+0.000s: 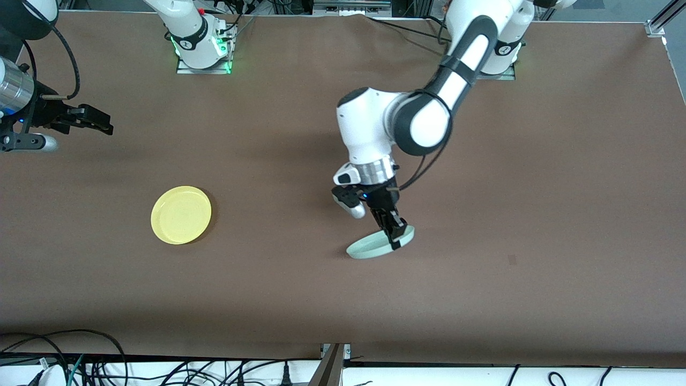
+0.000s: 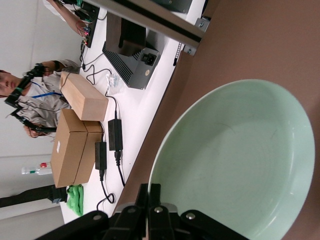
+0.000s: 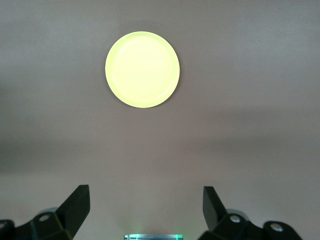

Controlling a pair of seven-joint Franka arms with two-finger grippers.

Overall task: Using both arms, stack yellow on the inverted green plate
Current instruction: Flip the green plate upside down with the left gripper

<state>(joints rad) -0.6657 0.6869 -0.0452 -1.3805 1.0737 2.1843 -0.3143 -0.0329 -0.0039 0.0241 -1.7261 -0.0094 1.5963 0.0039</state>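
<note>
You had the brown table [image 1: 536, 187] nearly bare, with only the two plates in play. The left arm [image 1: 461, 59] reached down from about one o'clock to the middle of the front view, and the left gripper [image 1: 395, 236] was pinching the rim of the green plate [image 1: 375, 247], fingers pressed together on it; the plate sat at about five o'clock from centre, tilted, one edge raised and the other lower but clear of the table. In the left wrist view its hollow face [image 2: 235, 165] showed, so I judge you were mid-flip, the inverting not yet finished. The yellow plate [image 1: 181, 215] lay flat, rim up, at about eight o'clock, well apart from it. The right gripper [image 1: 91, 120] waited at nine o'clock, claws spread [image 3: 145, 210], empty. Next you needed to turn the green plate fully face-down and release before fetching yellow.
</note>
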